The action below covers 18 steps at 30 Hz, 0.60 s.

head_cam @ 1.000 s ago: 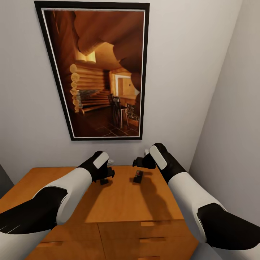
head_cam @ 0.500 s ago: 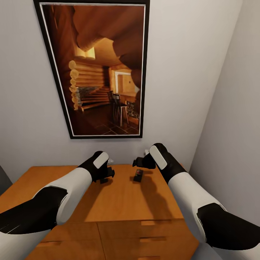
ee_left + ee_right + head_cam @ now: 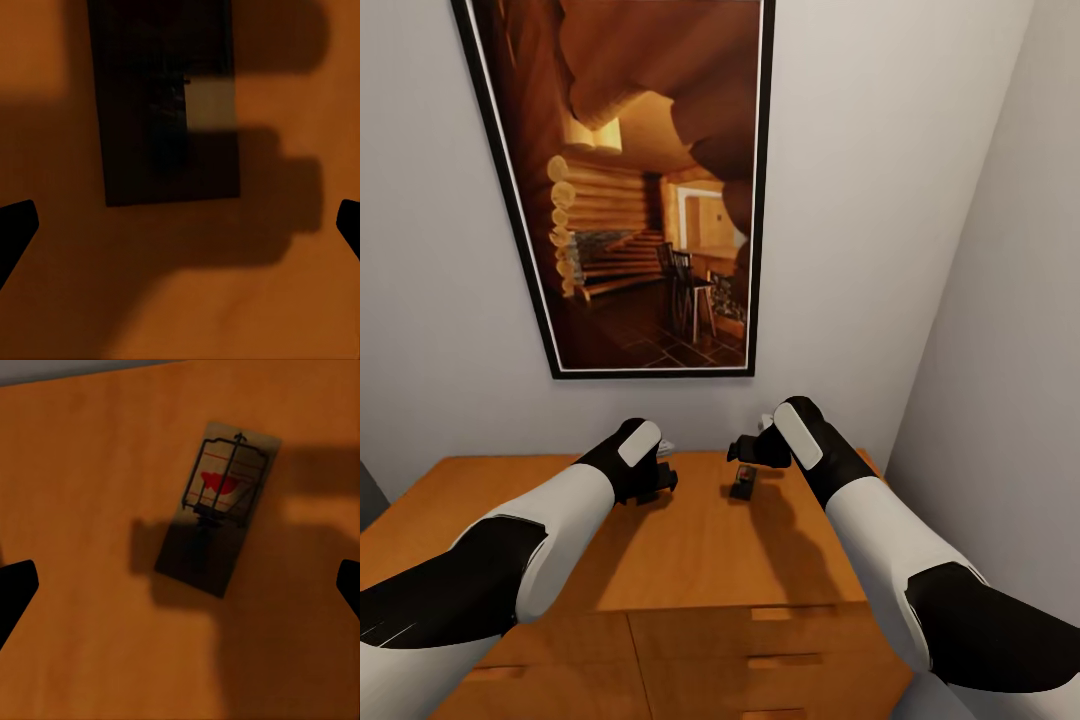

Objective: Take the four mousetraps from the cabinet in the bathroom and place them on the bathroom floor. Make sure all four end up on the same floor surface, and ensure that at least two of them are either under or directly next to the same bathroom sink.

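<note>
Mousetraps lie flat near the cabinet (image 3: 690, 560) worktop's back edge, one (image 3: 217, 517) under the right end effector (image 3: 745, 450), another (image 3: 169, 105) under the left end effector (image 3: 655, 483); both spread wide, empty. Flat boards could skid or tip from a shallow pinch.

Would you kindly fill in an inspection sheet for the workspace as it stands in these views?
Surface: orange-brown cabinet top, flat, drawer fronts below.
Job's things: one mousetrap lying flat under the right gripper; another mousetrap lying flat in shadow under the left gripper.
Clutter: nothing seen.
Grippers: both open above the cabinet top, fingers spread wide in the wrist views, holding nothing.
Cables: nothing seen.
Surroundings: pale walls meeting in a corner; framed picture of a log interior on the wall behind the cabinet.
</note>
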### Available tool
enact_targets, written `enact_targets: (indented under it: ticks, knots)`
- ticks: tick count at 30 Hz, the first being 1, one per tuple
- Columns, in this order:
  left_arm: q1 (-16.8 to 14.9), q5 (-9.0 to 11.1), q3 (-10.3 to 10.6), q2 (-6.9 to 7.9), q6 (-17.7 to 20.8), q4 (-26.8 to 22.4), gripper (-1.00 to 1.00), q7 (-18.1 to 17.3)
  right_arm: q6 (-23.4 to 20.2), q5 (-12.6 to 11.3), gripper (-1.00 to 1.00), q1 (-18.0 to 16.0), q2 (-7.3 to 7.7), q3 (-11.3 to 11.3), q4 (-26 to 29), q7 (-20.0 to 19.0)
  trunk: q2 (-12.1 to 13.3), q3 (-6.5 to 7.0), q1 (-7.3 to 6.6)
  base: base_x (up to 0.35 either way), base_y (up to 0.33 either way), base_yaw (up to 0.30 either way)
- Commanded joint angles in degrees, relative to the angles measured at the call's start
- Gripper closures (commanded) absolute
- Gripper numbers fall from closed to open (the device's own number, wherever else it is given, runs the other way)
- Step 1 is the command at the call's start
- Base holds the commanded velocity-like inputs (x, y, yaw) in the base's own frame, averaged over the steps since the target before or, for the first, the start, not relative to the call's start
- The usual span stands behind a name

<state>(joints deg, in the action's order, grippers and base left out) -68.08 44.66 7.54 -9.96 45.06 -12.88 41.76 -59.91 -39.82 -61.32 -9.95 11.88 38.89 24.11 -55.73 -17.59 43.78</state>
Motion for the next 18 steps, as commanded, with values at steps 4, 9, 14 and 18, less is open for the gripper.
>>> enact_targets:
  ticks: [4,9,14,18]
  knots:
    - [-0.03,0.62,0.46,0.02,0.20,-0.14,-1.00,0.43,-0.09,-0.61,-1.00,-0.04,0.02,0.16,0.05,0.59,-1.68,-0.80,0.89,0.000,0.000,0.000]
    - [-0.03,0.65,0.46,0.02,0.20,-0.26,-1.00,0.43,-0.09,-0.61,-1.00,-0.05,0.02,0.16,0.05,0.59,-3.68,-1.70,1.99,0.000,0.000,0.000]
    - [-0.03,0.68,0.46,0.02,0.20,-0.35,-1.00,0.43,-0.09,-0.61,-1.00,-0.04,0.02,0.16,0.05,0.59,-5.69,-2.60,3.09,0.000,0.000,0.000]
    - [-0.03,0.68,0.46,0.02,0.20,-0.37,-1.00,0.38,-0.09,-0.61,-1.00,-0.03,0.02,0.16,0.05,0.59,-7.29,-3.31,3.97,0.000,0.000,0.000]
